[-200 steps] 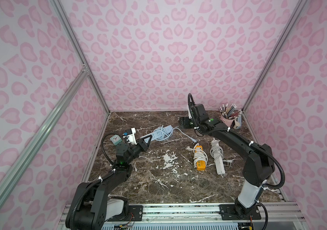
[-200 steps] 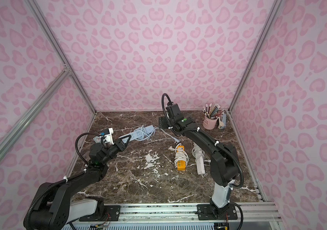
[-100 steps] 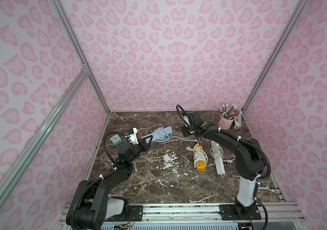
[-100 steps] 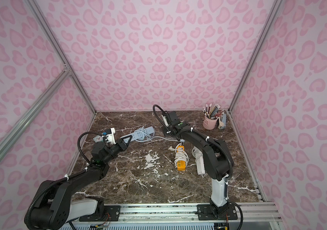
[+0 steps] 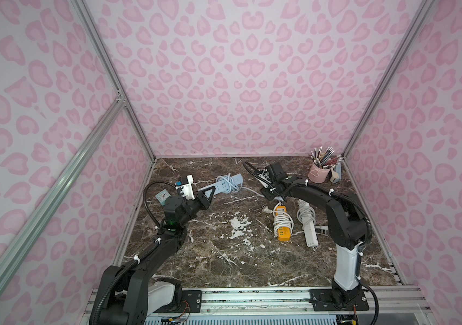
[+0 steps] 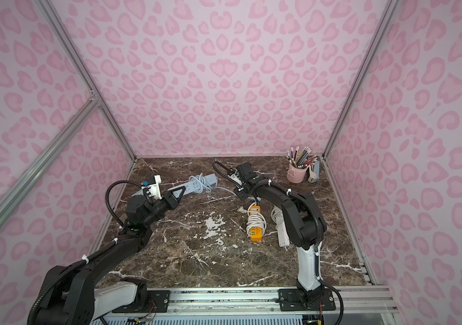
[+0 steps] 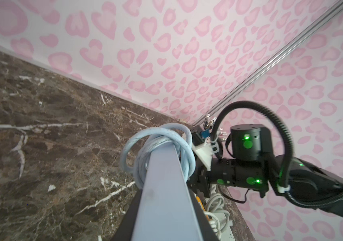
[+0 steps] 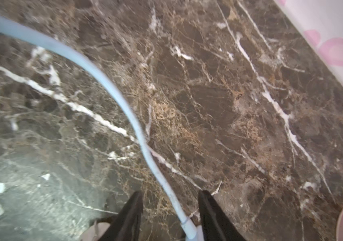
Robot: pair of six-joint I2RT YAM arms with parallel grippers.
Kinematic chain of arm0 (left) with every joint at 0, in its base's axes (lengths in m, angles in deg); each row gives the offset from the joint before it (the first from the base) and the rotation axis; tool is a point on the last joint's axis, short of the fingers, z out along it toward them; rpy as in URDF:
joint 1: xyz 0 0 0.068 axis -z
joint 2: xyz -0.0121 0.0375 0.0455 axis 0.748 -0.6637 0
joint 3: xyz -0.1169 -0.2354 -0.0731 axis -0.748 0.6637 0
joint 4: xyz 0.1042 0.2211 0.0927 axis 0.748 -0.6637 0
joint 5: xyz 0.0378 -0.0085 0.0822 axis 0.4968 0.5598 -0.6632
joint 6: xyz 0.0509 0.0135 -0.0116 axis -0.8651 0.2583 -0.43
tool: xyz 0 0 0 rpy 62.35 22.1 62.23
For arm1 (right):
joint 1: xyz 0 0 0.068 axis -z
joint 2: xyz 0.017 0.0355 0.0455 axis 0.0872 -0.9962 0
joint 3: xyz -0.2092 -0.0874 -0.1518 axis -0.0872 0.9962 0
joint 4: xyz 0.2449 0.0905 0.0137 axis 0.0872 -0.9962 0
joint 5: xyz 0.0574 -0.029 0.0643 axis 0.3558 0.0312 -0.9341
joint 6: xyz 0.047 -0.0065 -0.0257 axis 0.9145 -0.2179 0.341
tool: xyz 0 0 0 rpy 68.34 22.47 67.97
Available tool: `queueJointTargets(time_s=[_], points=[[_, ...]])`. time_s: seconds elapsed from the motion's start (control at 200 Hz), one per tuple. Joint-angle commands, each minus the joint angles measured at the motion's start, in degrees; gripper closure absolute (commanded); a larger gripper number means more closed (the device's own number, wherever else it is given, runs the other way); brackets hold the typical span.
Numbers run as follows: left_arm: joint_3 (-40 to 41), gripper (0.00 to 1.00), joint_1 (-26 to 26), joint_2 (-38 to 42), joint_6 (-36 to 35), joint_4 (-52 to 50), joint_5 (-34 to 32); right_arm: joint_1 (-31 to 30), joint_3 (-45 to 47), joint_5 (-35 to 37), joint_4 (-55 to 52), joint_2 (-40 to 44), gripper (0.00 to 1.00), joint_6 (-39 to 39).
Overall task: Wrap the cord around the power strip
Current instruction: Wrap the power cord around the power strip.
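Observation:
My left gripper (image 5: 206, 197) is shut on one end of the light blue power strip (image 5: 224, 186), holding it raised and tilted over the back left of the table. Several loops of its pale cord (image 5: 226, 181) wrap the strip's far half. In the left wrist view the power strip (image 7: 166, 198) runs out from between the jaws, with the cord loops (image 7: 158, 150) at its far end. The cord's loose tail (image 5: 252, 191) trails right along the marble to my right gripper (image 5: 268, 194). In the right wrist view the cord (image 8: 112, 89) passes between that gripper's (image 8: 170, 200) parted fingers, unpinched, with the plug end near one finger.
An orange power strip (image 5: 282, 225) and a white one (image 5: 307, 225), both cord-wrapped, lie in front of the right arm. A pink pencil cup (image 5: 320, 174) stands at the back right corner. A small clock (image 5: 163, 194) sits by the left wall.
The right arm has come down from an upright pose at the back to the cord's tail on the table, and its jaws have narrowed. The left arm and the strip have shifted slightly toward the back.

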State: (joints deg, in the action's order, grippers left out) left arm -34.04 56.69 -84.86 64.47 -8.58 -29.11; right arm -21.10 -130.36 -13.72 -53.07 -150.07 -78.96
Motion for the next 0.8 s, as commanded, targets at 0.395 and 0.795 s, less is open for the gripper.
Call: queueJointTargets(time_s=[0.395,0.795], points=[[-6.1,0.97,-0.3,1.3,-4.4,-4.3,0.6,-0.3,-0.1,-11.2,1.0,-1.8,0.49,-2.0],[-10.0,0.96,-0.6,3.3,-4.7,-7.5,1.6,-0.8,-5.8,-11.6,0.1,-10.0,0.56,-2.2]])
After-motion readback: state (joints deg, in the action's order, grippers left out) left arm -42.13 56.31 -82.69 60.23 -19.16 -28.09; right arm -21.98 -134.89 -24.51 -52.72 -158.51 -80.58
